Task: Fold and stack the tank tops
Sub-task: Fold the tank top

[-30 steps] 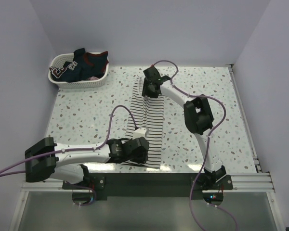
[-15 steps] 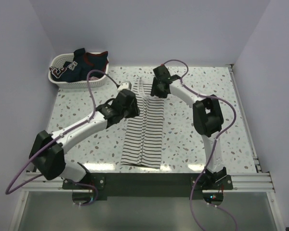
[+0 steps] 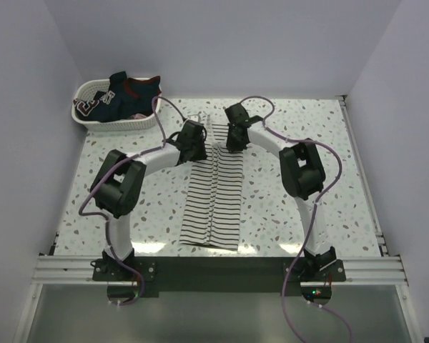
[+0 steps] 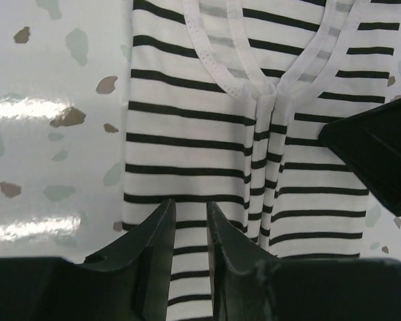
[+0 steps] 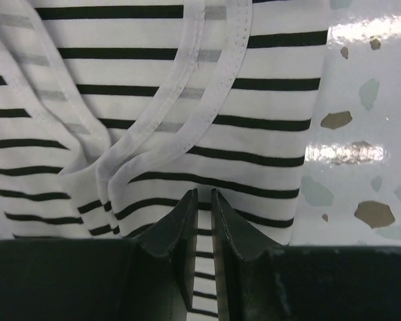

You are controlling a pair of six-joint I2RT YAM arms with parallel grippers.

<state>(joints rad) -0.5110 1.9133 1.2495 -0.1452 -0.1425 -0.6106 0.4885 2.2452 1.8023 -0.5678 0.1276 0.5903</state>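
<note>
A white tank top with thin dark stripes (image 3: 214,193) lies on the table, folded lengthwise into a narrow strip, neckline at the far end. Both grippers are moving just above that far end. My left gripper (image 3: 194,137) moves over the left half; in the left wrist view (image 4: 190,204) its jaws stand a little apart with flat striped cloth (image 4: 187,120) showing in the gap. My right gripper (image 3: 233,136) moves over the right half; in the right wrist view (image 5: 204,192) its jaws are nearly together, empty over flat cloth just below the neckline trim (image 5: 187,100). A dark navy tank top (image 3: 129,93) fills the basket.
A white woven basket (image 3: 93,114) stands at the far left corner of the speckled table (image 3: 129,186). The right gripper's black body (image 4: 381,154) shows at the right edge of the left wrist view. Walls close the table on three sides.
The left arm swung from the shirt's near hem up to its far end, beside the right gripper. Both grippers have narrowed, the right one down close to the cloth.
</note>
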